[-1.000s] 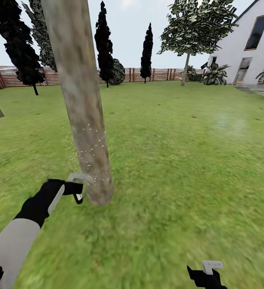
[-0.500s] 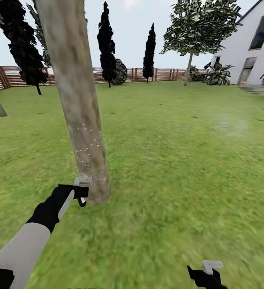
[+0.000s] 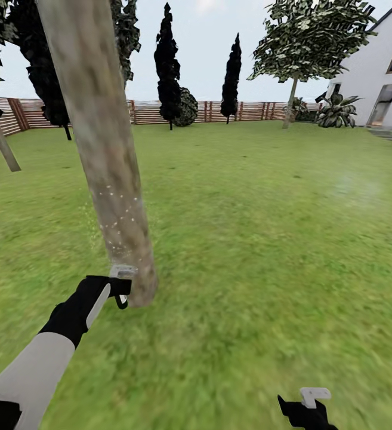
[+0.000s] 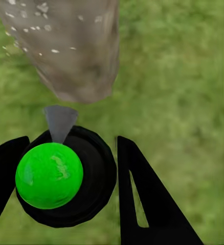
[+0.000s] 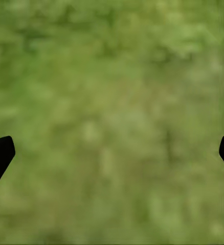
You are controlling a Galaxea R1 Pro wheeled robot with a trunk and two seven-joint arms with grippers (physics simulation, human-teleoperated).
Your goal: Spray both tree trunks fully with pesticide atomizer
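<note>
The left gripper [image 3: 119, 285] is closed around the pesticide atomizer [image 4: 66, 176] — black body between the fingers [image 4: 142, 199], pale nozzle aimed at the base of the near tree trunk [image 3: 103, 161], just beside it and flecked with white droplets. The right gripper [image 3: 308, 406] hangs low over the grass [image 5: 112, 112], its fingers spread wide and holding nothing.

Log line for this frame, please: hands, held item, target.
left hand: shut on pesticide atomizer | nozzle toward near tree trunk, droplets low on it | right hand: open, over grass
</note>
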